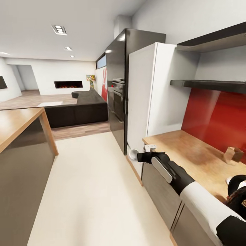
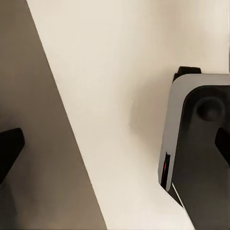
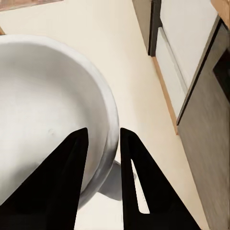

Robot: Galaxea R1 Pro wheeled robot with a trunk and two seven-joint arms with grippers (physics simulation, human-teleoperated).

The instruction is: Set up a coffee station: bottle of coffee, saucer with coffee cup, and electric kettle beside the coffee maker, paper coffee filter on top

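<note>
My right gripper (image 3: 103, 132) is shut on the rim of the white coffee cup (image 3: 43, 105), one finger inside the bowl and one outside. In the head view the right gripper (image 1: 138, 156) holds the coffee cup (image 1: 133, 153) just past the far end of the light wood countertop (image 1: 191, 153), low in front of the fridge. A dark rounded thing (image 1: 238, 193), possibly the electric kettle, sits on the countertop at the frame's right edge, partly behind my arm. My left gripper (image 2: 115, 146) is open above the pale floor, beside my own base (image 2: 201, 153).
A white fridge (image 1: 150, 92) and a black oven tower (image 1: 118, 92) stand past the countertop's end. A small brown paper bag (image 1: 234, 154) rests by the red backsplash, under two dark shelves (image 1: 212, 83). A wood-topped island (image 1: 17, 126) flanks the pale floor aisle (image 1: 92, 184).
</note>
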